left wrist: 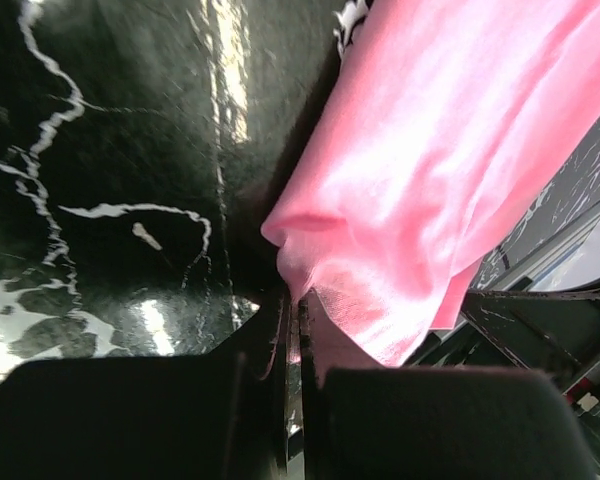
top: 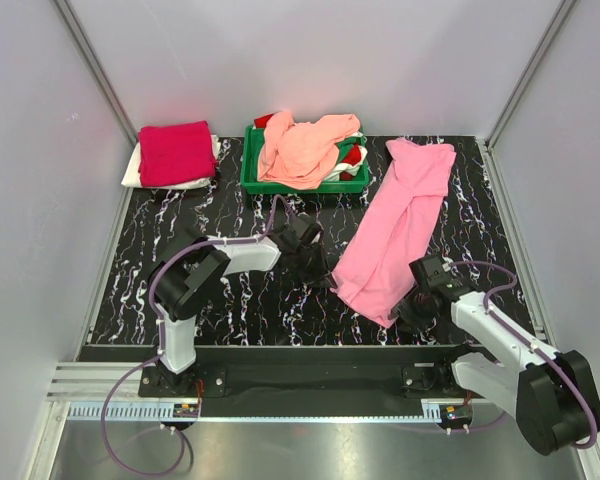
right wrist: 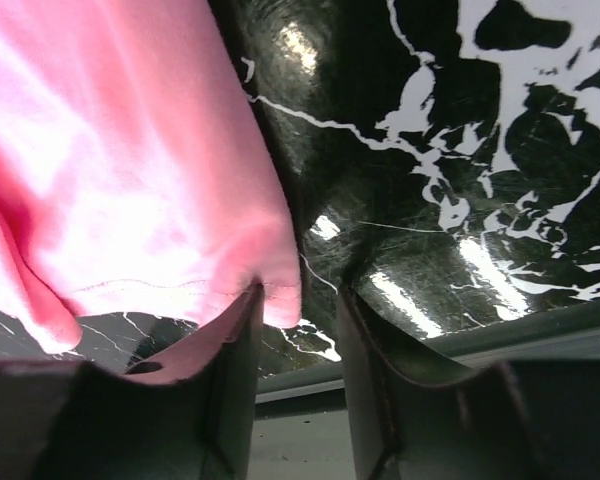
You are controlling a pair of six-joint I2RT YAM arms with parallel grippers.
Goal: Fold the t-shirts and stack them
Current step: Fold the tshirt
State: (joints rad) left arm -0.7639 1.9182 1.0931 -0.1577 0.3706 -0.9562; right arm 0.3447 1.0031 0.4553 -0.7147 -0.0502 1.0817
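A bubblegum pink t-shirt (top: 398, 228) lies stretched in a long strip on the black marble table, from back right toward the front. My left gripper (top: 325, 268) is shut on its near left edge; the left wrist view shows pink cloth (left wrist: 450, 170) pinched between the closed jaws (left wrist: 292, 320). My right gripper (top: 412, 312) is open at the shirt's near right corner; in the right wrist view the hem corner (right wrist: 280, 290) hangs just inside the gap, beside the left finger (right wrist: 235, 330). A folded crimson-magenta shirt (top: 176, 152) lies on a white one (top: 133, 170) at back left.
A green tray (top: 252, 172) at the back centre holds a peach-salmon shirt (top: 302, 148) and more clothes. Grey walls close in the left, right and back. The table's front edge and a metal rail run just behind the arm bases.
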